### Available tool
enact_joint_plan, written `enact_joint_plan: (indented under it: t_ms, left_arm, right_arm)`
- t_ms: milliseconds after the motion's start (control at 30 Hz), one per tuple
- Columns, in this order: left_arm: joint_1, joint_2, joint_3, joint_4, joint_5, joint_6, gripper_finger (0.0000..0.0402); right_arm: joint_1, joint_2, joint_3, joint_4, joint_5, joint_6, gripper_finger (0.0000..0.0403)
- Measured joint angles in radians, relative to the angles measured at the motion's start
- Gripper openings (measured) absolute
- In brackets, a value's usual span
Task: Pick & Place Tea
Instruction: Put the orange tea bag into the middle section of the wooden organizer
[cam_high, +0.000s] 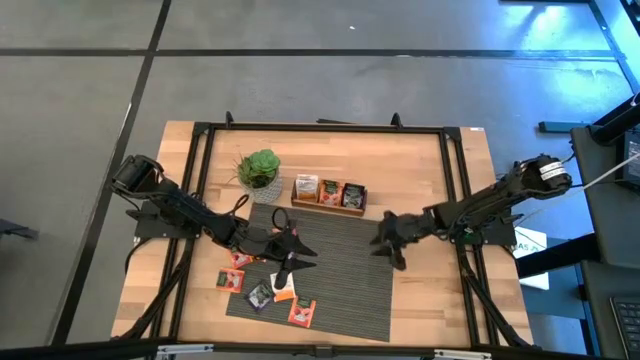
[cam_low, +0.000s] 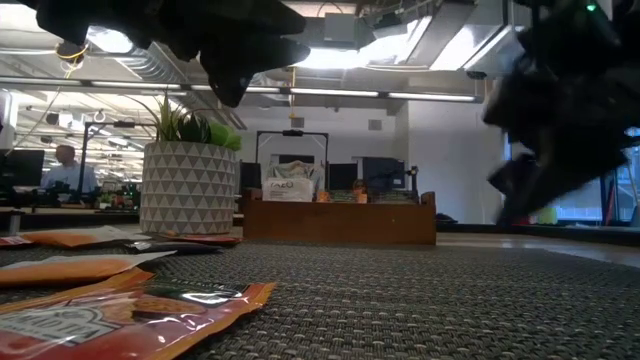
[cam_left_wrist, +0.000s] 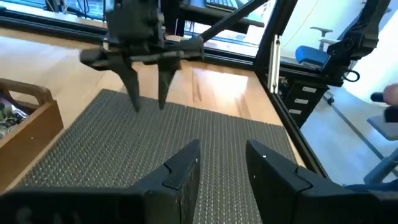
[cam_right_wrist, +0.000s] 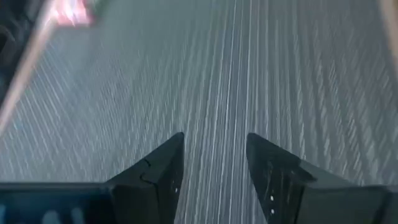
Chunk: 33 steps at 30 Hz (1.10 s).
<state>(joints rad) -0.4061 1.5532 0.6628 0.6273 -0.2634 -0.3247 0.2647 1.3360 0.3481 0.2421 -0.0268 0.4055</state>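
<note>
1. Sachets (cam_high: 262, 287) are counted as six loose on and beside the mat (cam_high: 340, 285), near its plant-side corner, with three more standing in the wooden tray (cam_high: 328, 194) just beyond the mat.
2. Left tool (cam_high: 292, 250) is held over the loose sachets, fingers parted, empty; right tool (cam_high: 387, 243) is held over bare mat, fingers apart, empty.
3. Plant (cam_low: 187, 175) and a seated person (cam_low: 63, 168) are shown level only in the low view.
</note>
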Motion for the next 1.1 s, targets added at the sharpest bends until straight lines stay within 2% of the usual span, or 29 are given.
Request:
enact_joint_plan:
  t_ms: [167,367,467,767,933,1100]
  left_arm:
    - [0.0,0.0,0.0,0.0,0.0,-0.003,0.0125]
    - [0.0,0.0,0.0,0.0,0.0,-0.004,0.0125]
    - [0.0,0.0,0.0,0.0,0.0,-0.003,0.0125]
    - [0.0,0.0,0.0,-0.001,0.007,-0.007,0.0125]
    - [-0.006,0.0,0.0,-0.024,0.112,-0.023,0.0125]
    - [-0.059,0.002,0.009,-0.122,0.111,-0.051,0.0125]
  right_arm:
    - [0.02,0.006,0.0,-0.144,0.088,0.053,0.0174]
    - [0.02,0.004,0.002,-0.228,0.283,0.037,0.0174]
    - [0.013,0.005,0.001,-0.235,0.344,0.027,0.0174]
    - [-0.012,0.002,0.003,-0.229,0.329,0.009,0.0174]
    - [-0.009,-0.016,0.077,-0.195,0.253,0.0,0.0174]
    - [0.001,-0.016,0.144,-0.047,0.17,-0.049,0.0174]
